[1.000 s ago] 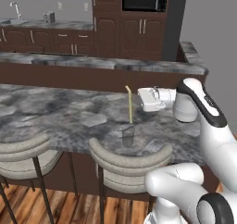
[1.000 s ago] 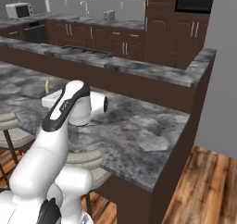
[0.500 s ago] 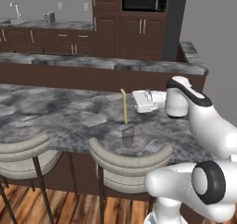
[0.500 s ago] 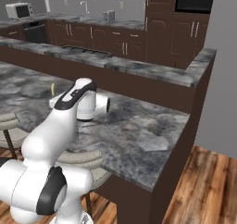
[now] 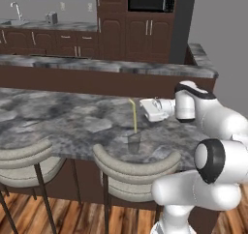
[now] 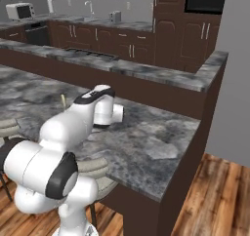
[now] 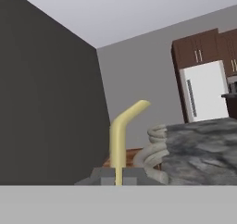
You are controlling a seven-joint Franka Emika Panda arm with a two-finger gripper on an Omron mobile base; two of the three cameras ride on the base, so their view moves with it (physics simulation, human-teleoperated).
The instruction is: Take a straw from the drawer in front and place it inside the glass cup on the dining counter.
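Heads up on the grip: in the left base view, just right of centre, the straw [image 5: 133, 116] stands upright with the claw [image 5: 138, 111] reaching in from its right. The hand sits tilted over the dining counter [image 5: 58, 117]. The jaws are pinched nearly all the way together on that straw. You can see it best in the hand view, where the gripper's two dark tips [image 7: 118, 176] sit at bottom centre with the pale yellow stick [image 7: 118, 140] rising between them, its bent end kinking off toward the upper right. Nothing else is touching the claw. Back in the left base view, the straw's lower end comes down to the mouth of the glass cup [image 5: 134, 142], which sits on the counter right under it near the front edge. You can't really tell how deep it goes inside, the glass is too see-through. In the right base view the arm covers most of this, and just the straw's top [image 6: 62, 99] pokes up at the left. Counts, left to right: two bar stools [image 5: 24, 161] [image 5: 135, 172] tucked under the counter's edge, one straw, one cup, one claw.
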